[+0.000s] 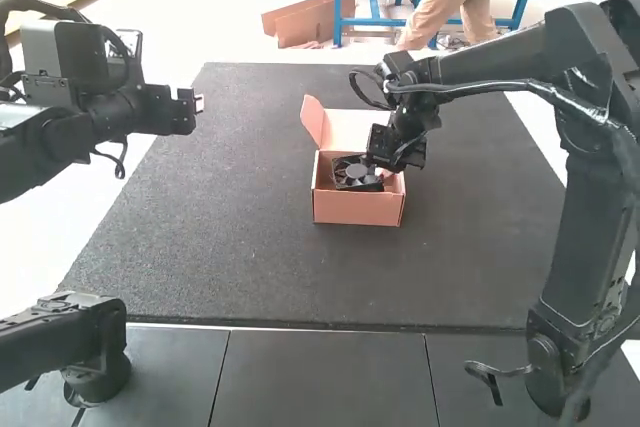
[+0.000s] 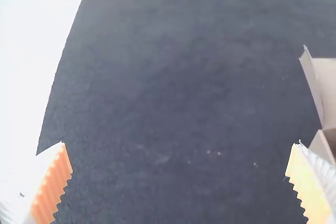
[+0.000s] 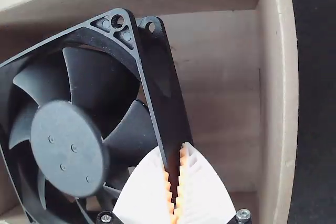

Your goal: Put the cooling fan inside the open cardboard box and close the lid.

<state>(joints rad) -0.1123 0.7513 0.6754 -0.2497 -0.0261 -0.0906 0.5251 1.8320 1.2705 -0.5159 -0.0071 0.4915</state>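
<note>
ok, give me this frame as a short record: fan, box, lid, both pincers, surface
fan: black, tilted, down in the box opening; contact with the box floor cannot be told
box: cardboard, open, on the mat
lid: standing up at the box's far side, not closed
right pincer: shut on the fan's frame edge, over the box
left pincer: open, holding nothing, above the mat, apart from the box
mat: dark, covers the table under the box
</note>
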